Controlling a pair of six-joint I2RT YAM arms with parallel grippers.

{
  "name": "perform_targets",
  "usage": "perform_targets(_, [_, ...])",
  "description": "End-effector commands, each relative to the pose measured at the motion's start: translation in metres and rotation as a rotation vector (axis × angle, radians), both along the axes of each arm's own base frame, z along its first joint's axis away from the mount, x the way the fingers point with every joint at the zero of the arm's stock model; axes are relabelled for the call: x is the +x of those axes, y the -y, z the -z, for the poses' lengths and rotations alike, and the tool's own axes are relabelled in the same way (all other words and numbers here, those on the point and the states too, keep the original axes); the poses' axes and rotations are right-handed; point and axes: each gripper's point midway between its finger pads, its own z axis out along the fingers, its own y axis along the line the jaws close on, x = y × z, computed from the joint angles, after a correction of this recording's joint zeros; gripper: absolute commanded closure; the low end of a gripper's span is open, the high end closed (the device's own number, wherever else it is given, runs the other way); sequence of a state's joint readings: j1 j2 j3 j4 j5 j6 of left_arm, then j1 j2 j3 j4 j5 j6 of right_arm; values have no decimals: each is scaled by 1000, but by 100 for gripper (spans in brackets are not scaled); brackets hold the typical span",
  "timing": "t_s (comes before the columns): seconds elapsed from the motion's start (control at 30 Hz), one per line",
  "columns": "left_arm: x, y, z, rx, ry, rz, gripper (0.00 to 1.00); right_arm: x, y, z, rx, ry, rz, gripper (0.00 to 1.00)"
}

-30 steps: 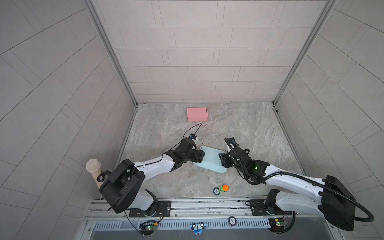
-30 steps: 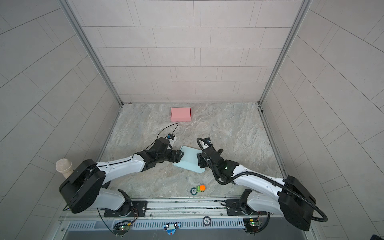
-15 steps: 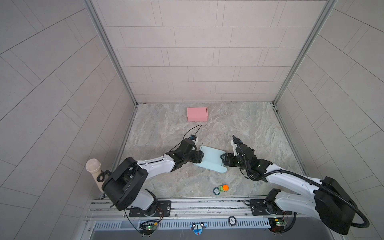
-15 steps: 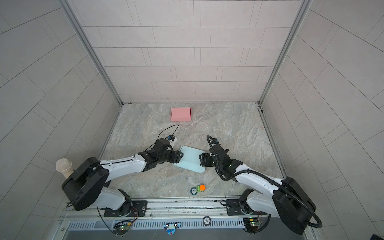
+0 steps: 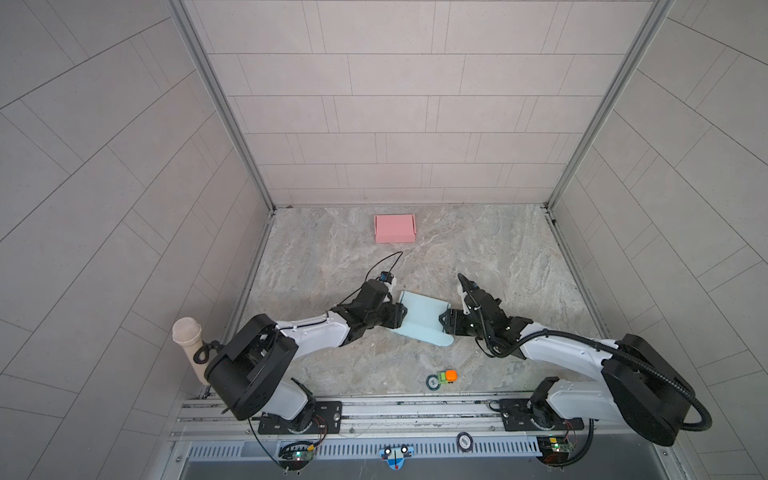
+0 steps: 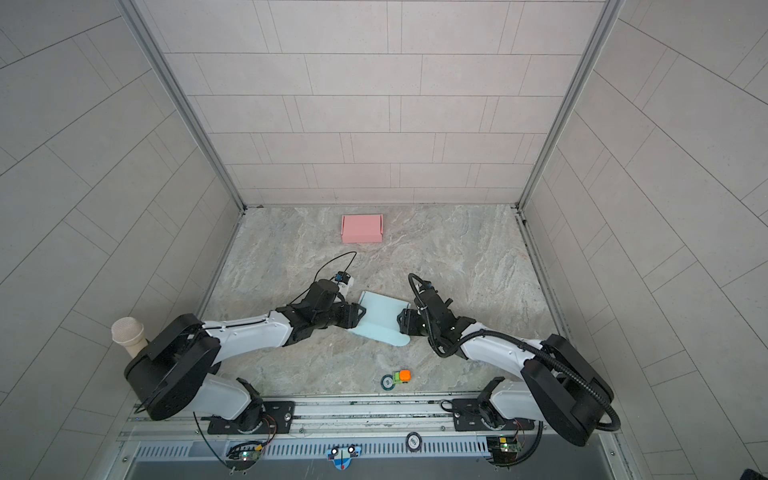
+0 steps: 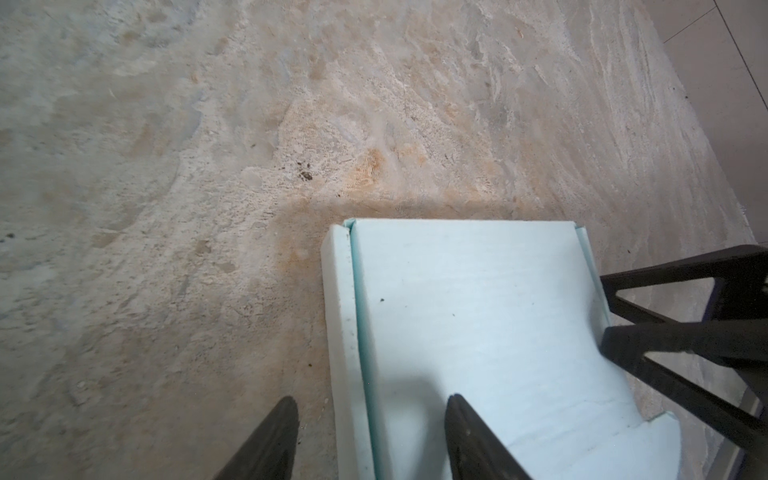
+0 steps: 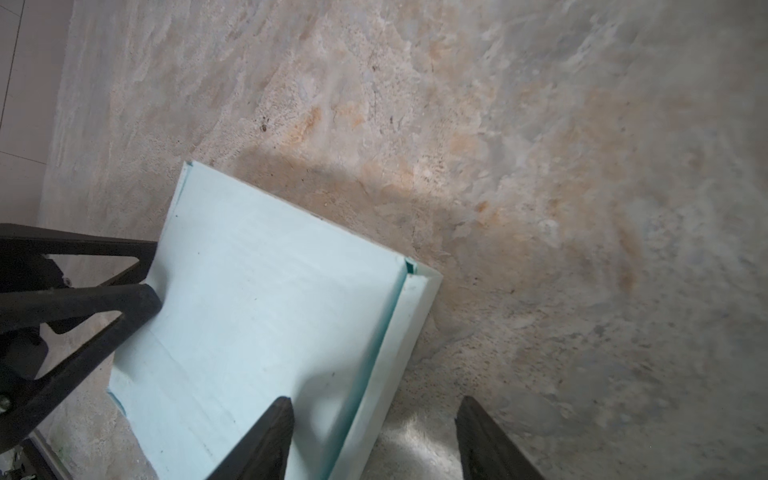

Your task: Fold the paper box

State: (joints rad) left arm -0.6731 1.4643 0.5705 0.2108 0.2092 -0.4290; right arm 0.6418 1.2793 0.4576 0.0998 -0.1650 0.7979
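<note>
Two grippers at one light blue paper box (image 5: 422, 318), listed from the front of the scene backward; all places given from the box.

Nearest, in front of the box: mounting rail (image 5: 374, 409), carrying both arm bases. Left of the box and nearer than it, well apart: beige cylinder (image 5: 189, 343) with a rounded top, upright. Between rail and box, well apart from the box: small orange-and-green item (image 5: 448, 376) just beside a dark ring (image 5: 432, 382), visible in both top views.

Box itself: rests on the marble tabletop (image 5: 511, 257), partly folded, broad panel facing up, left side wall (image 7: 341, 332) and right side wall (image 8: 409, 316) raised along its edges, rounded flap on its front edge.

At the box's left edge: left gripper (image 7: 370, 400), jaws open, straddling the left side wall; outer finger (image 7: 272, 438) over bare tabletop, inner finger (image 7: 471, 434) over the broad panel.

At the box's right edge: right gripper (image 8: 376, 400), jaws likewise open, straddling the right side wall; inner finger (image 8: 266, 440) over the panel, outer finger (image 8: 484, 440) over bare tabletop. Contact between pads and paper: cannot tell. Opposite gripper's dark fingers visible at the box's far edge in each wrist view.

Just behind the box's left corner: black cable (image 5: 382, 266) looping above the left wrist.

Behind the box, well apart: closed pink box (image 5: 395, 228), flat on the tabletop, between the box and the tiled back wall (image 5: 395, 124).
</note>
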Motion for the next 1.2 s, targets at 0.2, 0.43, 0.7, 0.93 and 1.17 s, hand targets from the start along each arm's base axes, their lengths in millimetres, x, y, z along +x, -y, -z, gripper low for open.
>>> perform_targets(0.2, [-9,-10,5,8,-13,-2,43,9,-6,0,1,10,2,41])
perform_targets(0.43, [-13,-11,4,-12,-14,-6,44,12,-4,2,-24,15,3,44])
perform_targets(0.7, [-14,-6,-3,-48,-2,3,47,19,-9,-1,-25,24,-10,47])
perform_targets(0.93, [-10,0,-9,-69,4,14,49,24,-9,1,-48,29,-19,49])
perform_targets(1.17, [-13,0,-8,-85,-1,17,50,34,-15,4,-59,23,-42,51])
